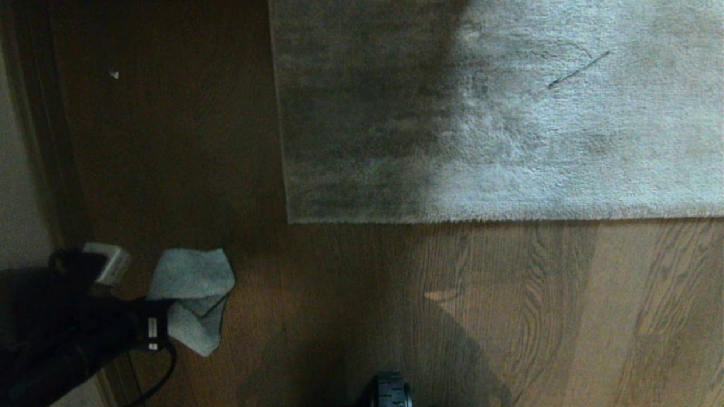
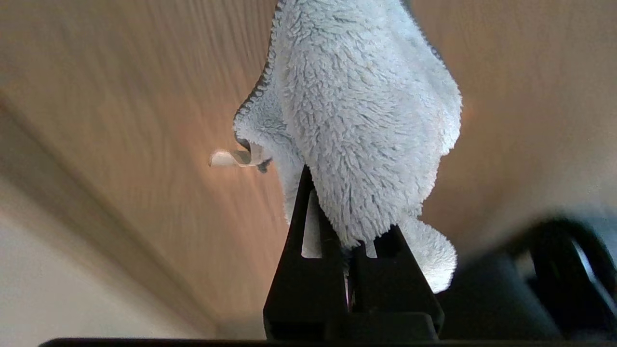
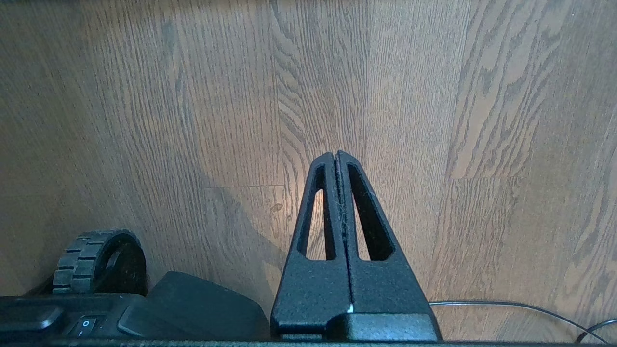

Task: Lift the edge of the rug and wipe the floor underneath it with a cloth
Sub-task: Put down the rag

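The left gripper [image 2: 349, 250] is clamped on the cloth [image 2: 361, 120], which hangs from its fingers above the floor [image 1: 339, 316], near the wall edge. The right gripper [image 3: 336, 159] is fully closed, empty, above bare planks beside a base wheel [image 3: 99, 262]. Farther out, the rug edge [image 1: 481, 217] lies flat, well apart from the cloth.
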